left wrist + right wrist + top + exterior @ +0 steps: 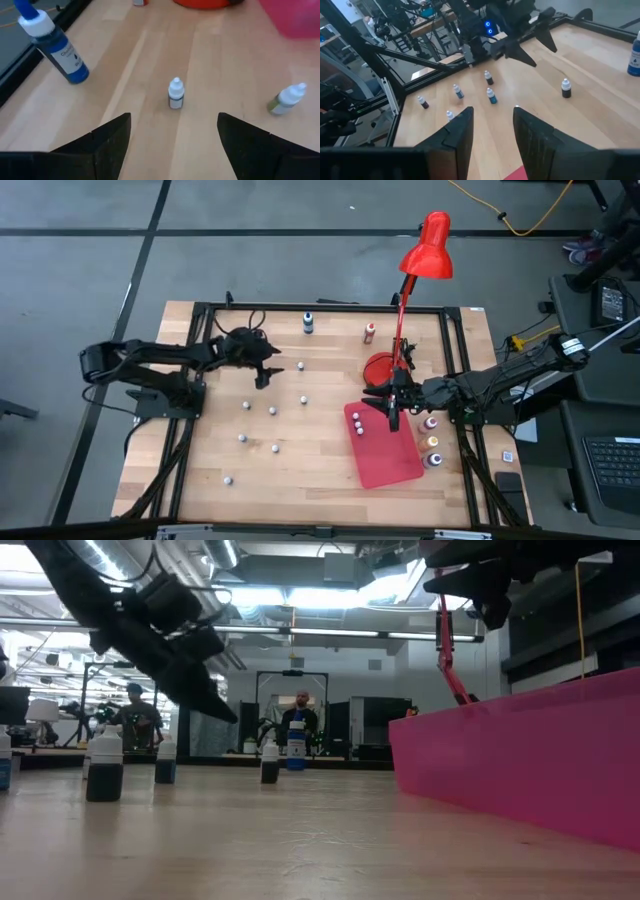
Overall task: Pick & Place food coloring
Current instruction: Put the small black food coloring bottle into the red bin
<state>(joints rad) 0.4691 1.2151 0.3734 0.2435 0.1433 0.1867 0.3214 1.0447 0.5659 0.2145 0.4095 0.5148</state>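
Hovering over wooden table (330, 465): both claws open; people in room behind.

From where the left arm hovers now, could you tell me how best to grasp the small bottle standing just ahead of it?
Probably from above: the small bottle stands upright and alone, centred between the open left end effector fingers. Close on its body below the cap.

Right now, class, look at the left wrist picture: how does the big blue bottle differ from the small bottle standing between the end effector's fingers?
The big blue bottle is much larger than the small bottle. It has a blue body with a printed label, while the small one looks whitish with a dark band. The blue bottle appears tilted in this view and sits off to one side; the small one stands upright, centred ahead of the open left end effector. Both have pale caps and rest on the wooden table.
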